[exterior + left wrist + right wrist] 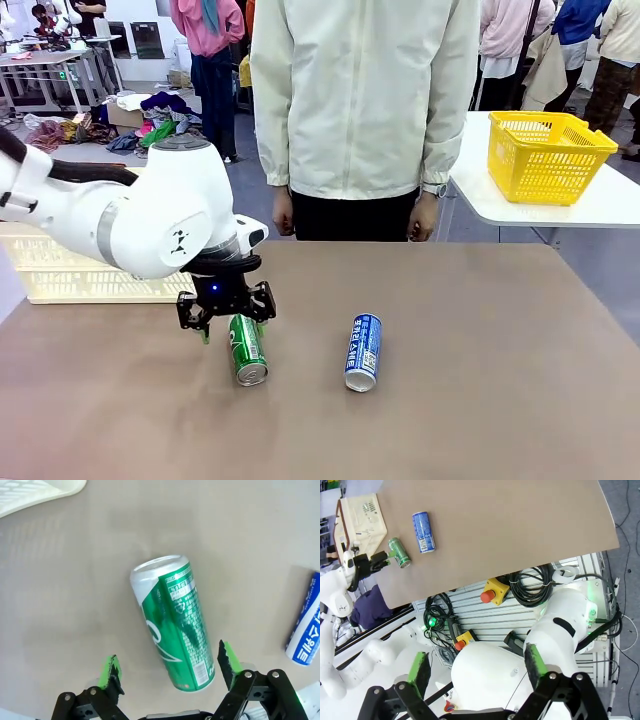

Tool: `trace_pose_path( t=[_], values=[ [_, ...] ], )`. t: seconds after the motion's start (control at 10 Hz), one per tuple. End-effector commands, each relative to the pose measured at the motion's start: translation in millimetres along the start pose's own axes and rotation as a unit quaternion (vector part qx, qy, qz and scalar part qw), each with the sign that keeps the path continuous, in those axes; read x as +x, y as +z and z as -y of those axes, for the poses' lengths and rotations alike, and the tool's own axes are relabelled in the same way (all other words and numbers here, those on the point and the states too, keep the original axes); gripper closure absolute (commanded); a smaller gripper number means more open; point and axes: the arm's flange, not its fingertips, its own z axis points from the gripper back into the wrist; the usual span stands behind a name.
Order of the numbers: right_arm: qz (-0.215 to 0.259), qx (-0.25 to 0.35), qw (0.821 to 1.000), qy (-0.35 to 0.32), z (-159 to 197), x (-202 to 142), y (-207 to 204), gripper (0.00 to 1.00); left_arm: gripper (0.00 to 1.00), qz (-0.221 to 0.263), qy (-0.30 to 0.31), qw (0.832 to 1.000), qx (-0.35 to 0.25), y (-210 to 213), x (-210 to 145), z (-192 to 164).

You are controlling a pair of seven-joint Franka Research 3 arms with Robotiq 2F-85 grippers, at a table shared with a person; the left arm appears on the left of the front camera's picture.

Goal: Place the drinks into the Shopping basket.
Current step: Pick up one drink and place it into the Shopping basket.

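The green can lies on its side on the brown table, and the blue can lies on its side to its right. My left gripper hovers open over the green can's far end. In the left wrist view the green can has one end between the spread green fingertips of the left gripper, and they stand apart from it. The blue can shows at the right edge. The cream Shopping basket sits at the table's left. My right gripper is open and empty, high above the table's edge.
A person stands at the far side with hands hanging down. A yellow basket sits on a white table at back right. The right wrist view looks down on the robot base, cables and the brown table.
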Motion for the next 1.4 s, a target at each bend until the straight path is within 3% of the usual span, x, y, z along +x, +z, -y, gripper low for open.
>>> trace_pose_path(
  t=[0.0,0.3,0.4,0.5,0.7,1.1,1.3],
  values=[
    [0.000,0.007,1.000,0.011,4.1,-8.8,2.9,0.00,0.00,-0.006,0.013,1.000,-0.004,-7.3,8.9,9.1],
    [0.000,0.007,1.000,0.011,4.1,-8.8,2.9,0.00,0.00,-0.010,0.023,1.000,0.005,-15.0,11.0,11.2],
    [0.000,0.007,1.000,0.011,4.1,-8.8,2.9,0.00,0.00,-0.029,0.094,0.995,0.017,-17.4,12.8,13.5],
    [0.000,0.007,1.000,0.011,4.1,-8.8,2.9,0.00,0.00,-0.045,0.124,0.991,0.007,-19.5,9.7,17.0],
    [0.000,0.007,1.000,0.011,4.1,-8.8,2.9,0.00,0.00,-0.010,0.174,0.985,0.016,-21.2,6.8,19.5],
    [0.000,0.007,1.000,0.011,4.1,-8.8,2.9,0.00,0.00,-0.013,0.155,0.987,0.025,-38.2,15.0,18.1],
    [0.000,0.007,1.000,0.011,4.1,-8.8,2.9,0.00,0.00,-0.020,0.155,0.988,-0.002,-47.8,16.6,13.4]
  ],
)
